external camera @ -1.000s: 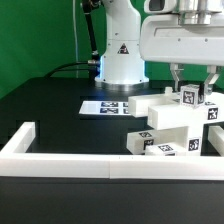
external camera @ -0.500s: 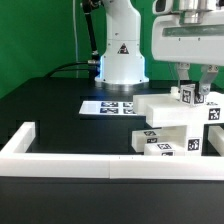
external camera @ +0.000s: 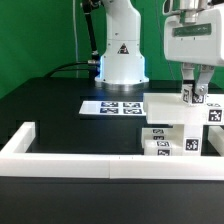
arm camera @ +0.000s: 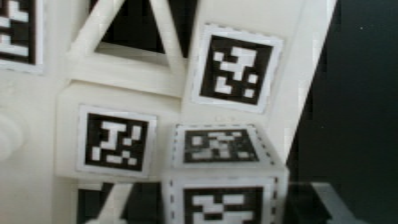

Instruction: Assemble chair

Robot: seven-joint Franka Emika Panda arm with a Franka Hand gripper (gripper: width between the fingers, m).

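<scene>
Chair (external camera: 172, 125) against white rail (external camera: 60, 165)

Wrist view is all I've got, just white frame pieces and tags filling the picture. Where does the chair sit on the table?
Observer: The chair stands at the exterior view's right, just beyond the long white rail as that camera sees it.
Operator: Is the claw on it?
Observer: Yes. The claw hangs straight down from above and looks shut on a tagged piece at the chair's top.
Operator: Anything else close by?
Observer: The marker board lies flat on the table, farther back than the chair and toward the exterior view's left.
</scene>
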